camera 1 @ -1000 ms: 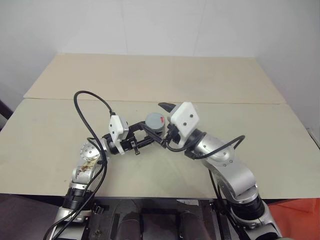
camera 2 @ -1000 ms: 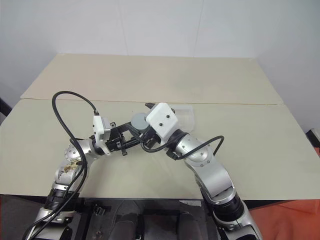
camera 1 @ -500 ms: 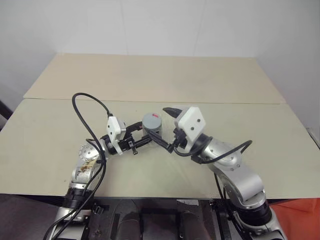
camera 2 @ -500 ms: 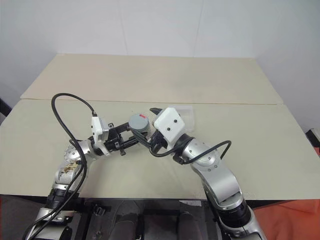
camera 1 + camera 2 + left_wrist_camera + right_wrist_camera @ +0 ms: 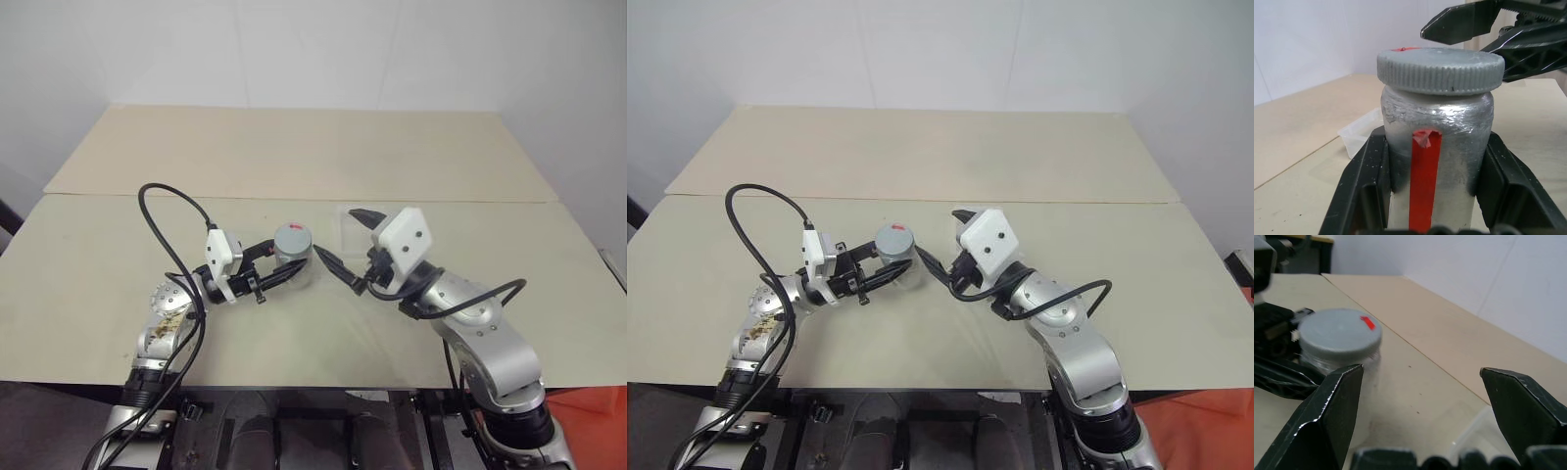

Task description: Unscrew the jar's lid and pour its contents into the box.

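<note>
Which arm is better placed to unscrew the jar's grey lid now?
The right. The left gripper is shut on the whitish-clear red-striped jar, so only the open right gripper, just beside the round grey lid, is free.

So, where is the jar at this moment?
In the left eye view the jar stands near the table's middle, clamped by the left gripper, lid on. The open right gripper is just to its right, apart from it.
</note>
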